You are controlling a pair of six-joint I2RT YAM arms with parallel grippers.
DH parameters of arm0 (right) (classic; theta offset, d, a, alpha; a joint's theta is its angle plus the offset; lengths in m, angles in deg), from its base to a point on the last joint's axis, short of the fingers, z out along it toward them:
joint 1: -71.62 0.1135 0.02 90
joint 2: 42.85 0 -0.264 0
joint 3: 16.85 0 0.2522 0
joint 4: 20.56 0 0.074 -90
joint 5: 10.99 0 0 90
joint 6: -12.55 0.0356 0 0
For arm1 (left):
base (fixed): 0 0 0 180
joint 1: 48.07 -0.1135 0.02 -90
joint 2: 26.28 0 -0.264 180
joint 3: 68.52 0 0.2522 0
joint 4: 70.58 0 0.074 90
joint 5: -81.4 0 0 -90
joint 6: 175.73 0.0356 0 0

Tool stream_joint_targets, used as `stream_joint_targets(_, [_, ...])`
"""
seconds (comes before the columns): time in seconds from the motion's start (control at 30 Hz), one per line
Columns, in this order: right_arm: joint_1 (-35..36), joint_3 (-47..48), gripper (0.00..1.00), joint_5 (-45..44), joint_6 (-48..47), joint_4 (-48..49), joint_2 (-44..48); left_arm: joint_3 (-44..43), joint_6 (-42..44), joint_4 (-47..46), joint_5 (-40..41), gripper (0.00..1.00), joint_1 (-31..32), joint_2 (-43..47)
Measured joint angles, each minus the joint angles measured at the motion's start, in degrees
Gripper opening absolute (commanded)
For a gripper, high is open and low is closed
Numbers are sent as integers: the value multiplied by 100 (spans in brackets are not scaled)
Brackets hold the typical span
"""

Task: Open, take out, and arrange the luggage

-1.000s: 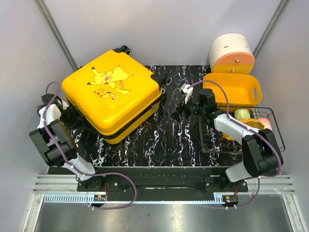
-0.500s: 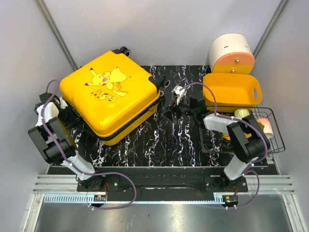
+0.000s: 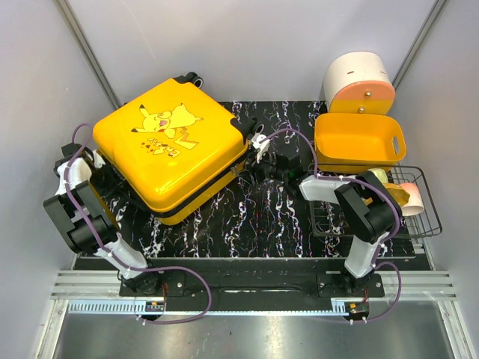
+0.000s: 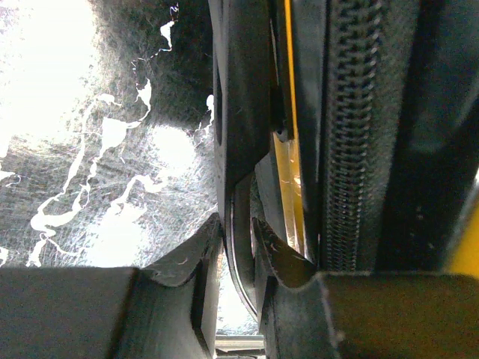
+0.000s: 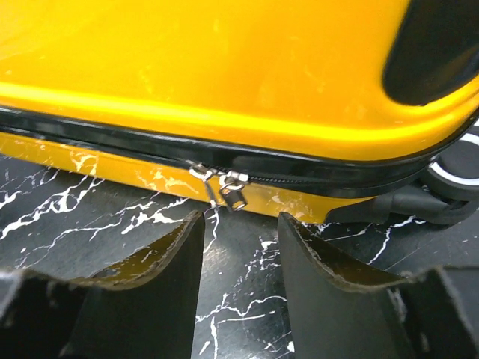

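Note:
The luggage (image 3: 172,149) lies flat and closed on the black marbled mat, its cartoon print facing up. My left gripper (image 3: 99,169) is at its left side. In the left wrist view the left gripper (image 4: 236,239) is shut on a thin curved black handle strip (image 4: 243,149) beside the zipper (image 4: 344,134). My right gripper (image 3: 253,161) is at the luggage's right side, low over the mat. In the right wrist view the right gripper (image 5: 239,224) is open and empty. The two silver zipper pulls (image 5: 223,185) hang just ahead of the gap between its fingertips.
A yellow plastic basket (image 3: 359,138) and a white-and-orange round container (image 3: 359,82) stand at the back right. A black wire basket (image 3: 426,213) with small items sits at the right edge. A luggage wheel (image 5: 458,168) is to the right of the zipper pulls.
My right arm has swung left across the mat up to the luggage's right side. The luggage has shifted slightly to the left with my left gripper.

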Motion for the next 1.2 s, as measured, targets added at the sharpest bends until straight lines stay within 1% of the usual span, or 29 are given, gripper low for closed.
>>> stream_joint_targets(0.1, [24, 105, 50, -131, -9, 33, -105, 2, -17, -2, -4, 0, 0, 0])
stream_joint_targets(0.4, [153, 181, 49, -448, -7, 188, -238, 28, -68, -33, -44, 0, -2, 0])
stream_joint_targets(0.5, [243, 188, 43, -564, -22, 216, -251, 28, -79, -33, -44, 0, -2, 0])
stream_joint_targets(0.53, [267, 188, 38, -601, -31, 219, -251, 28, -79, -35, -44, 0, -2, 0])
stream_joint_targets(0.7, [319, 188, 24, -929, -120, 310, -326, 35, -79, -42, -44, 0, -2, 0])
stream_joint_targets(0.73, [319, 188, 20, -992, -151, 321, -326, 35, -79, -44, -44, 0, -2, 0])
stream_joint_targets(0.83, [321, 179, 13, -1047, -236, 339, -326, 35, -79, -44, -46, 0, -2, 0])
stream_joint_targets(0.9, [326, 166, 1, -1051, -291, 350, -323, 35, -81, -46, -48, 0, -2, 0])
stream_joint_targets(1.1, [313, 52, 0, -1084, -483, 450, -293, 35, -79, -46, -46, 0, -2, 0])
stream_joint_targets(1.2, [181, 31, 0, -1025, -575, 426, -240, 31, -79, -42, -46, 0, -2, -4])
